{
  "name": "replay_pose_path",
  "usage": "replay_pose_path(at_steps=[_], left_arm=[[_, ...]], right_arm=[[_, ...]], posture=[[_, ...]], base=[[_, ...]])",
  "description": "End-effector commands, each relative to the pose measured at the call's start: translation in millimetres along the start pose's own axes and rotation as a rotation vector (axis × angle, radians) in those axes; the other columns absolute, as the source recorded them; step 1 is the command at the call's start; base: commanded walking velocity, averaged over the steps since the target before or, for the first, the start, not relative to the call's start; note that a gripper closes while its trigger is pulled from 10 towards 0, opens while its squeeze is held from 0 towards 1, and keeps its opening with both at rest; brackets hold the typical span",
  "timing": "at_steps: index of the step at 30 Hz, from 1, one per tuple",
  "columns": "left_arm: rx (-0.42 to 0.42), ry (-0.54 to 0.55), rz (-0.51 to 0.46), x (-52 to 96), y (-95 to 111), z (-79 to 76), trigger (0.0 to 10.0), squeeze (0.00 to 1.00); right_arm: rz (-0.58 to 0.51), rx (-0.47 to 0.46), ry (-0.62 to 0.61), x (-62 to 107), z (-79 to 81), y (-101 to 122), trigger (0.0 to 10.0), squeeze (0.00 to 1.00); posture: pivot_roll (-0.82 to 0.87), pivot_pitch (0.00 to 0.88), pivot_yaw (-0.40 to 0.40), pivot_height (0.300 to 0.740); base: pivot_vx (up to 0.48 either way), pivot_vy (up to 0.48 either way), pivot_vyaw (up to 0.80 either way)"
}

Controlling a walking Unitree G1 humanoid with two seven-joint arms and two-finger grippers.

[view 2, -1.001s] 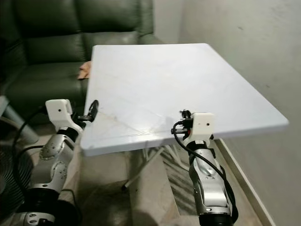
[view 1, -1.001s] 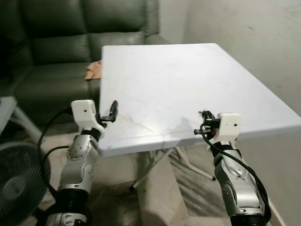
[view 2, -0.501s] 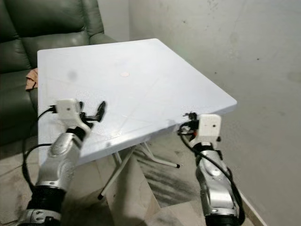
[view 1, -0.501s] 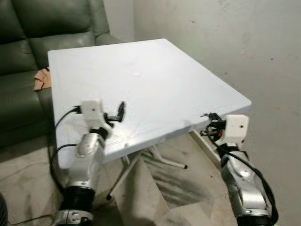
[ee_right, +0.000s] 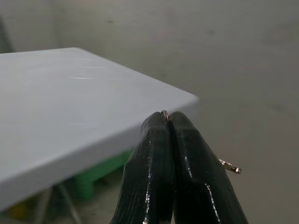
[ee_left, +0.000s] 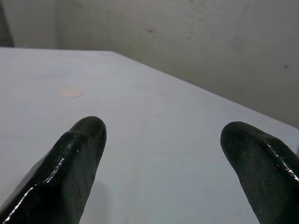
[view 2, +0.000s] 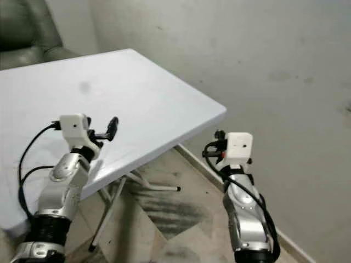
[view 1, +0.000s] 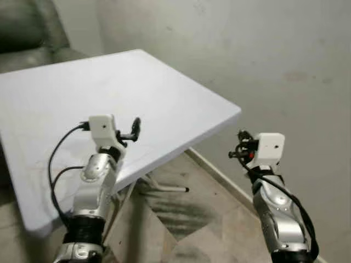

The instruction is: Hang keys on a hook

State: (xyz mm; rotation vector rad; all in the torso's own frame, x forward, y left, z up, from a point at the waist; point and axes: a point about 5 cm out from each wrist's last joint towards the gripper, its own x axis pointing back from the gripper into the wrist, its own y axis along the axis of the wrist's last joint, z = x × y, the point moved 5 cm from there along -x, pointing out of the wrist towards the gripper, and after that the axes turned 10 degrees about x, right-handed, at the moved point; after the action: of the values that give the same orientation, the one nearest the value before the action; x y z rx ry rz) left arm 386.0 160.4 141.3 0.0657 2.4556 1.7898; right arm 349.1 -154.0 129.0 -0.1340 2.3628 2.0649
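Right gripper (ee_right: 168,122) clenched: two glossy black rubbery fingers pressed flat together, pinching the keys (ee_right: 164,112). A thin metal ring edge peeks out at the fingertip seam, and a small brass-coloured tip pokes out on one side of the fingers. Rest of the keys is hidden between the pads. The gripper is held in the air on the right, off the table's right edge, in front of the wall, over the floor. White boxy wrist housing, black cable looping down the silver arm.

Left gripper (ee_left: 161,144) released: fingers (ee_left: 77,154) spread wide apart, rounded ribbed tips, nothing between them. It hovers over the near left part of the table, pointing across the top toward the far side.

Table (view 1: 164,93): flat white plastic top, smooth, slightly scuffed, square corners with a thick moulded edge. One faint round pinkish mark shows on the top in the left wrist view. Folding metal legs underneath, thin tubes crossing toward the floor.

Wall (view 1: 263,49): plain grey plaster, matte, a few dark specks and smudges, runs along the far and right side.

Floor (view 1: 181,219): tiled, worn, dark streaks under the table.

Sofa (view 1: 27,27): dark green, leather-like, padded; one corner shows at far left behind the table.
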Motion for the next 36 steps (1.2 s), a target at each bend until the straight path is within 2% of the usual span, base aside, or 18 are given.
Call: replay_pose_path(at_steps=[1,13,18,28,36], left_arm=[[0.004,-0.022,0.011,-1.4,-3.5,-10.7,10.0,0.0],[-0.07,-0.051,-0.003,-3.0,5.3,-11.4,10.0,0.0],[-0.073,-0.049,-0.004,-3.6,7.2,-10.6,10.0,0.0],[-0.063,-0.066,0.013,-1.5,-1.3,-20.7,10.0,0.0],[-0.064,-0.074,0.016,-0.4,-2.0,-22.5,10.0,0.0]], right_arm=[[-0.011,0.017,-0.022,-1.1,-9.4,4.2,10.0,0.0],[-0.014,0.025,-0.034,-3.1,-15.1,3.9,10.0,0.0],[-0.013,0.028,-0.043,-1.4,-17.1,3.6,10.0,0.0],[-0.007,0.021,-0.053,2.3,-16.7,1.5,10.0,0.0],[-0.003,0.024,-0.059,3.4,-18.3,1.2,10.0,0.0]], posture=[[-0.04,0.0,-0.006,0.74],[-0.03,0.0,0.01,0.74],[-0.04,0.0,0.019,0.74],[-0.05,0.0,0.02,0.74],[-0.05,0.0,0.019,0.74]], base=[[0.0,0.0,-0.75],[0.0,0.0,-0.75],[0.0,0.0,-0.75],[0.0,0.0,-0.75],[0.0,0.0,-0.75]])
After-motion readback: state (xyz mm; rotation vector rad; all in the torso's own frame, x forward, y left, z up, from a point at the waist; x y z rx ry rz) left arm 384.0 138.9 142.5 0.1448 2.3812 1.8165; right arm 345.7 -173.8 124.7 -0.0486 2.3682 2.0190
